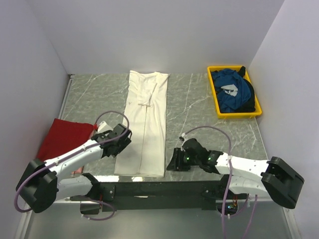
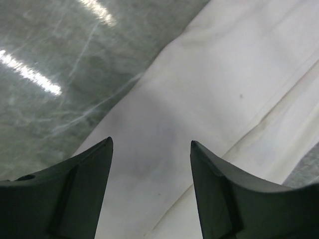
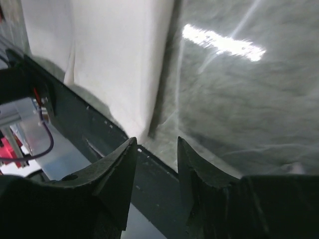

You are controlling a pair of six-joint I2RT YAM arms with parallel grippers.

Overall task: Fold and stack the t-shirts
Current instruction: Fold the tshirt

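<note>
The cream-white t-shirt [image 1: 145, 122] lies on the table folded into a long narrow strip, collar end far, hem near. My left gripper [image 1: 121, 141] is open and empty over its near left edge; the left wrist view shows the cream cloth [image 2: 199, 99] between the jaws. My right gripper [image 1: 173, 160] is open and empty just right of the shirt's near right corner [image 3: 137, 132]. The dark red t-shirt [image 1: 65, 137] lies at the left, partly under my left arm. The blue t-shirt with a white print [image 1: 232, 90] is bunched in the yellow tray [image 1: 216, 94].
The yellow tray stands at the back right by the right wall. White walls close the table at the left, back and right. The black mounting rail [image 1: 159, 188] runs along the near edge, also in the right wrist view [image 3: 99, 134].
</note>
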